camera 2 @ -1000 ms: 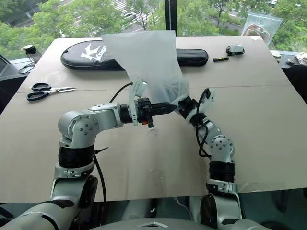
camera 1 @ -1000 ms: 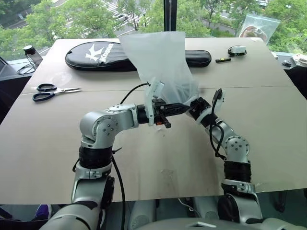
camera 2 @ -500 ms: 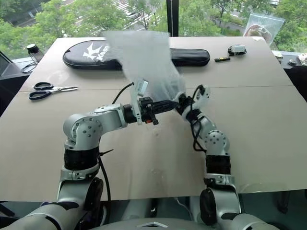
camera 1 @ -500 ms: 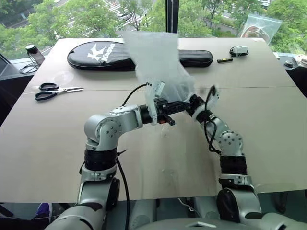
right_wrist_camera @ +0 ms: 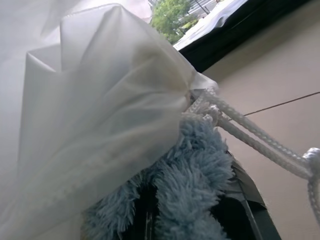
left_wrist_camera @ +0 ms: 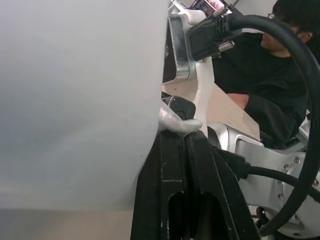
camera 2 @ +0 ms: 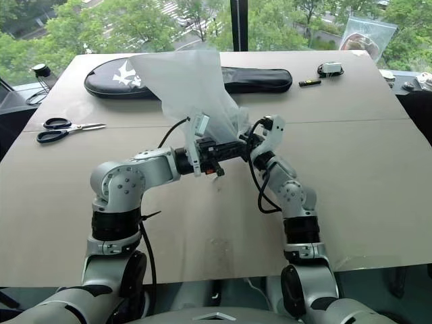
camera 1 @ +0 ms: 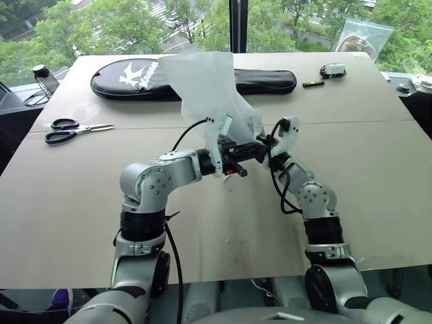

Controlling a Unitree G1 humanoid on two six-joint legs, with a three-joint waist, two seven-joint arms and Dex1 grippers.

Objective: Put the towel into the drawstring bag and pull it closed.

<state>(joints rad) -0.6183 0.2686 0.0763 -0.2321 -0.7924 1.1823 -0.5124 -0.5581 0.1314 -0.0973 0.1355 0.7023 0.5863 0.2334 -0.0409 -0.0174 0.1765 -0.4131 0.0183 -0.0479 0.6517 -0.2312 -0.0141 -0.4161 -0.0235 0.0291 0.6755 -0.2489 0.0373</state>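
Thin white drawstring bag (camera 1: 209, 84) – L fingers (left_wrist_camera: 172, 150) pinch its edge; R fingers pinch fluffy towel (right_wrist_camera: 195, 175).

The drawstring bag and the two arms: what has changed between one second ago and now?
The drawstring bag has tipped left and sagged lower. The right end effector, shut on the towel, has drawn in toward the left end effector. The left one is still shut on the bag's mouth. The scissors are unmoved.

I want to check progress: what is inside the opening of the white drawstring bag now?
Blue towel fluff sits at the drawstring bag mouth beside its cords. The fabric hides how deep it goes.
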